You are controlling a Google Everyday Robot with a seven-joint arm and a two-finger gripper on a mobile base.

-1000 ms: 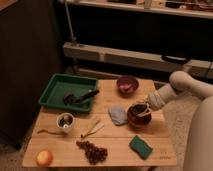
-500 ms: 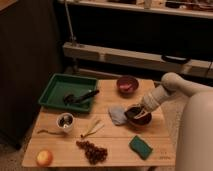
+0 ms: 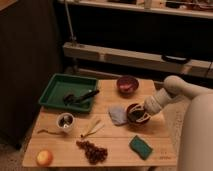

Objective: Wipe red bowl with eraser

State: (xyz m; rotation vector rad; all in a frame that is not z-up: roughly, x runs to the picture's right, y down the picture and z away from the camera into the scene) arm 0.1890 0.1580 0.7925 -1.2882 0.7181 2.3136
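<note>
Nearest the camera, well in front of the red bowl [image 3: 134, 122] and off to its left as the camera sees it, an apple [image 3: 44, 157] sits at the edge of the table [image 3: 120, 141]. A bunch of grapes [image 3: 92, 151] lies between the apple and the bowl's line. The green sponge [image 3: 141, 147] lies almost straight in front of the bowl and apart from it (untouched, and not the tool for this job).

Level with the bowl, a grey cloth [image 3: 117, 115] lies just beside it on the left, and a small white cup [image 3: 65, 121] stands well beyond the cloth.

The red bowl stands upright near the table's right side. The gripper [image 3: 139, 113] reaches down into it from the right. Its fingers are closed. The dark patch under them, inside the bowl, looks like the eraser [image 3: 133, 114], so they seem to be pinching it, though the contact itself is hard to make out.

Over the last second the arm [image 3: 170, 91] has swung a little to the left and lower. The gripper has stayed over the bowl, and the bowl has kept its place. That points to a wiping stroke under way rather than an approach.

Behind the bowl stands a darker maroon bowl [image 3: 127, 84]. Far to the left of the red bowl and behind it is a green tray [image 3: 59, 88] holding dark utensils.
</note>
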